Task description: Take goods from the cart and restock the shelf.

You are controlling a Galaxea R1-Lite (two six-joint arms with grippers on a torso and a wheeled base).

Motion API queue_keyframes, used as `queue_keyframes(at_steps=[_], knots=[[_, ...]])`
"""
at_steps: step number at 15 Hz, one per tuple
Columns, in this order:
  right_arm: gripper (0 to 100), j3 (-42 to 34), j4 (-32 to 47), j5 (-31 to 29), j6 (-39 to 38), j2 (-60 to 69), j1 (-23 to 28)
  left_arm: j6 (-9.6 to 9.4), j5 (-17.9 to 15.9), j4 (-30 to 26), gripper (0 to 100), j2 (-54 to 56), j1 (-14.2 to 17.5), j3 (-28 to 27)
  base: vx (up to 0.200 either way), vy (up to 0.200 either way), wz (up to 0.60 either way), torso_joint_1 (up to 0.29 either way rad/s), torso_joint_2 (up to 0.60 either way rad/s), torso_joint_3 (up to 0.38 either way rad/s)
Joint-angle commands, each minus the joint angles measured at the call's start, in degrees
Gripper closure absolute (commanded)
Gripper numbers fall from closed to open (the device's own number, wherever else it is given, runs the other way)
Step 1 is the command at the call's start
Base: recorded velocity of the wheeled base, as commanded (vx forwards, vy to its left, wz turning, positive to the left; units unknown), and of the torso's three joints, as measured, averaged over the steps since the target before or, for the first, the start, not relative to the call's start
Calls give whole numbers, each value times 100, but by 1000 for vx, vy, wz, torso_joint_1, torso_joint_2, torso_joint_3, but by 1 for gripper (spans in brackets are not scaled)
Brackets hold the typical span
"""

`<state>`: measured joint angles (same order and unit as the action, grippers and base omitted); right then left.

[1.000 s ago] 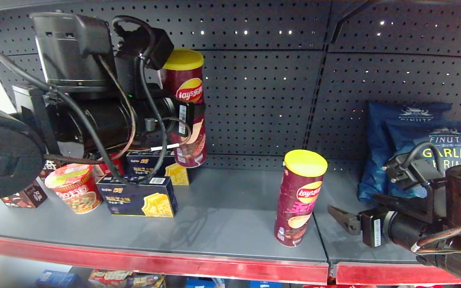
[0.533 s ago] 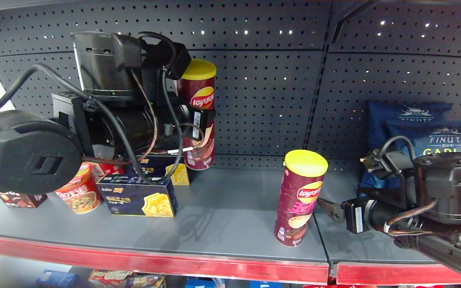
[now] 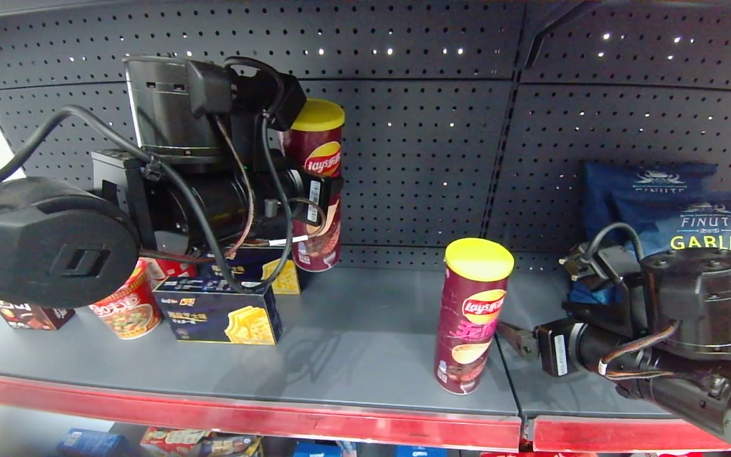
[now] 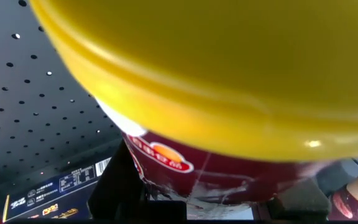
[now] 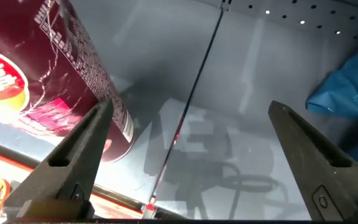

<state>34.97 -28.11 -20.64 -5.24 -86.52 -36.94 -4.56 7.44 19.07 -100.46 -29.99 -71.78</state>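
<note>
A maroon chips can (image 3: 318, 171) with a yellow lid stands upright in my left gripper (image 3: 327, 206), which is shut on its middle, near the pegboard at the back of the grey shelf (image 3: 353, 343). In the left wrist view the lid and can (image 4: 191, 168) sit close between the dark fingers (image 4: 120, 186). A second, matching can (image 3: 470, 317) stands near the shelf's front edge. My right gripper (image 3: 521, 339) is just to its right, low over the shelf. In the right wrist view this gripper (image 5: 191, 109) is open, with that can (image 5: 48, 81) outside one finger (image 5: 79, 162).
Two dark blue cracker boxes (image 3: 219, 314), a red noodle cup (image 3: 125, 308) and a small brown box (image 3: 26, 315) fill the shelf's left. Blue snack bags (image 3: 689, 216) lean at the back right. A red lip (image 3: 245, 416) runs along the front edge.
My left arm carried its can to the right and slightly down. My right gripper moved left, closer to the standing can, which now stands a little straighter.
</note>
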Motion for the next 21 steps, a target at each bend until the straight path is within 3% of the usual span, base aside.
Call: queue_keyframes(at_steps=[1, 5, 15, 20, 21], knots=[[0, -17, -1, -10, -3, 65, -59, -1, 3, 1, 100, -8, 2, 6, 0, 0, 0, 0, 0, 0], [0, -325, -1, -19, -3, 328, -15, -10, 3, 1, 100, -114, -25, -38, 0, 0, 0, 0, 0, 0], [0, -421, -160, 86, -12, 636, 284, -36, -23, 1, 100, -1072, -200, -943, 0, 0, 0, 0, 0, 0], [0, -430, -160, 86, -12, 592, 292, 34, -49, 528, 100, -1819, -385, -1251, 0, 0, 0, 0, 0, 0], [0, -448, -160, 78, -12, 583, 292, 148, -41, 484, 100, -1924, -438, -1339, 0, 0, 0, 0, 0, 0]])
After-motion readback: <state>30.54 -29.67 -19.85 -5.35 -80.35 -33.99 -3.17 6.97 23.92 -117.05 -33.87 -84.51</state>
